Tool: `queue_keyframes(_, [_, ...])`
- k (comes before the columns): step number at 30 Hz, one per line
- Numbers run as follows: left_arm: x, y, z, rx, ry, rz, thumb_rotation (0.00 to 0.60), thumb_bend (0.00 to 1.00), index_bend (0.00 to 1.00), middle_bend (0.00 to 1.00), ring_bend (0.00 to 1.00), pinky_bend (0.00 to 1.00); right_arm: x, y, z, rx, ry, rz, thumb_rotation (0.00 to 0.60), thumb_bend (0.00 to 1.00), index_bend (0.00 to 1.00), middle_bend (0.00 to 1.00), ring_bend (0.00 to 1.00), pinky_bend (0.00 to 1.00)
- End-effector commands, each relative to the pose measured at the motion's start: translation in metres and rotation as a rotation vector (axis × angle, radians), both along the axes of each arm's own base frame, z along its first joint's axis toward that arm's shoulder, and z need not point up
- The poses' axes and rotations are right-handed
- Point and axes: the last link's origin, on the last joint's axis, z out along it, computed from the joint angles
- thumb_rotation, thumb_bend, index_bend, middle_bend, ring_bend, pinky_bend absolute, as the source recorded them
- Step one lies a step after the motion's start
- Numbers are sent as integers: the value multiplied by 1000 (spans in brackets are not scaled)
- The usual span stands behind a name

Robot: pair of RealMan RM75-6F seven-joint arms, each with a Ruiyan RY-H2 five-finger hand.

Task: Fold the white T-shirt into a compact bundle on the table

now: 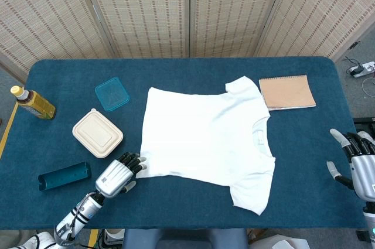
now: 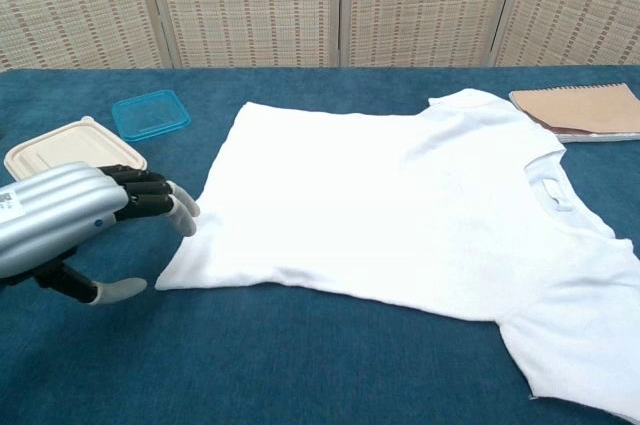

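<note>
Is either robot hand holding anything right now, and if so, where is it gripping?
Nothing is held. The left robot hand hovers open beside the T-shirt hem corner; the right robot hand is open, away from it.

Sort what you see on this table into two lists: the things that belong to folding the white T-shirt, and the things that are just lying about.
Part of the job:
- T-shirt, spread flat
- left hand, open, at the shirt's near left corner
- right hand, open, off to the side

Just lying about:
- lunch box
- blue lid
- notebook
- bottle
- teal case

Lab setup: screens [image 1: 187, 9], blue-clothed table [image 1: 310, 161]
</note>
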Motion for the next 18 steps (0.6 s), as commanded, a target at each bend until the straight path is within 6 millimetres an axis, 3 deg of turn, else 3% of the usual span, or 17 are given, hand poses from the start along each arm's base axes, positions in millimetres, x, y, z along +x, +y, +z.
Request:
queue_keyframes(1, [1, 6, -8, 14, 26, 0, 600, 287, 431, 237, 187, 197, -1, 1, 0, 0, -3, -1, 600, 298, 167, 260, 162, 220])
queue_keyframes(18, [-2, 13, -30, 17, 86, 51, 600, 287, 439, 236, 188, 196, -8, 5, -2, 9, -13, -21, 600, 298, 167, 260, 162, 220])
